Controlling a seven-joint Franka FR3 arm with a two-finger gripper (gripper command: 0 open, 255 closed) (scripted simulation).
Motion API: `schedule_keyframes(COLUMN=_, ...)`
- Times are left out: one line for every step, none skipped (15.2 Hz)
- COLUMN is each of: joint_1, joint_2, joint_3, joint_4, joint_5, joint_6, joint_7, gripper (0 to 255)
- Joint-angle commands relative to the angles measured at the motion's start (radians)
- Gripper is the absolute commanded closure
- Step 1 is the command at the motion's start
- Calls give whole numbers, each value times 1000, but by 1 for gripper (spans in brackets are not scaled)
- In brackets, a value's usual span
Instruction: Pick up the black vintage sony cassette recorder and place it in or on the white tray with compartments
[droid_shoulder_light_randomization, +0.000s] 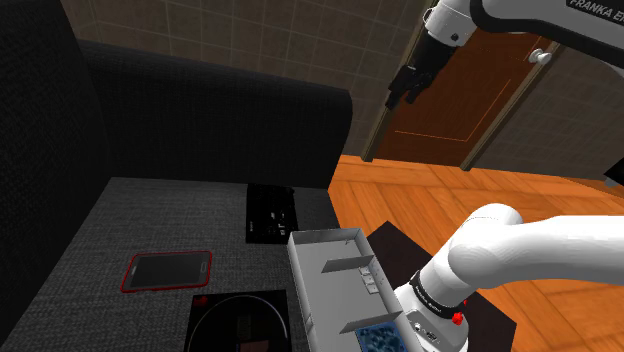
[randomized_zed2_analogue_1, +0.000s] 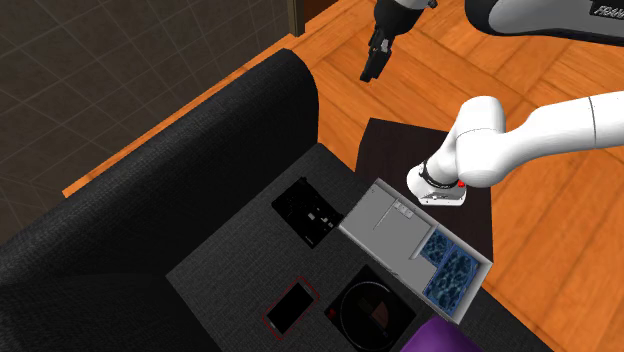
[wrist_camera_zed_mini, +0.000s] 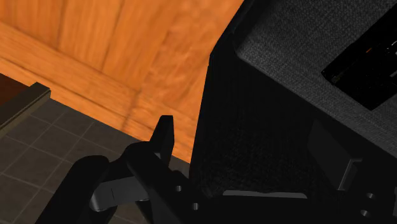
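End effector (droid_shoulder_light_randomization: 402, 96): noted high before the door (droid_shoulder_light_randomization: 450, 90), well apart from the sofa (droid_shoulder_light_randomization: 200, 120); fingers (wrist_camera_zed_mini: 164, 137) seen apart, nothing gripped | Black cassette recorder (droid_shoulder_light_randomization: 272, 214): found flat on the sofa seat near the backrest, just beside a corner of the white compartment tray (droid_shoulder_light_randomization: 325, 298) | Blue item (droid_shoulder_light_randomization: 380, 338): observed in one end compartment.

The shoulder view's bottom edge cuts off the tray (droid_shoulder_light_randomization: 320, 290)'s near end.

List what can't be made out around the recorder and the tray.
Cassette recorder: markings too small and dark, shoulder view.
Tray: near end cut by the bottom edge, shoulder view.
Round black device: cut by the shoulder view's bottom edge.
Purple object: cut by the second exterior view's bottom edge.
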Motion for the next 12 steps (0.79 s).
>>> schedule_keyframes(joint_1=0, joint_2=0, joint_3=0, joint_4=0, joint_5=0, joint_6=0, joint_7=0, gripper=0)
schedule_keyframes(joint_1=1, joint_2=2, joint_3=11, joint_4=-21, joint_5=18, joint_6=16, joint_7=30, gripper=0)
schedule_keyframes(joint_1=2, joint_2=6, joint_3=23, joint_4=-41, joint_5=36, joint_6=32, joint_7=59, gripper=0)
schedule_keyframes(joint_1=4, joint_2=10, joint_3=35, joint_4=-60, joint_5=55, joint_6=49, joint_7=88, gripper=0)
schedule_keyframes(joint_1=6, joint_2=16, joint_3=47, joint_4=-78, joint_5=74, joint_6=66, joint_7=117, gripper=0)
schedule_keyframes(joint_1=8, joint_2=22, joint_3=60, joint_4=-95, joint_5=94, joint_6=84, joint_7=146, gripper=0)
schedule_keyframes(joint_1=10, joint_2=31, joint_3=72, joint_4=-111, joint_5=113, joint_6=103, joint_7=174, gripper=0)
schedule_keyframes(joint_1=13, joint_2=40, joint_3=85, joint_4=-126, joint_5=133, joint_6=123, joint_7=202, gripper=0)
schedule_keyframes(joint_1=16, joint_2=51, joint_3=98, joint_4=-140, joint_5=153, joint_6=144, joint_7=229, gripper=0)
schedule_keyframes(joint_1=20, joint_2=63, joint_3=111, joint_4=-153, joint_5=173, joint_6=165, joint_7=257, gripper=0)
schedule_keyframes(joint_1=24, joint_2=76, joint_3=124, joint_4=-164, joint_5=193, joint_6=186, joint_7=284, gripper=0)
schedule_keyframes(joint_1=28, joint_2=91, joint_3=137, joint_4=-174, joint_5=213, joint_6=209, joint_7=310, gripper=0)
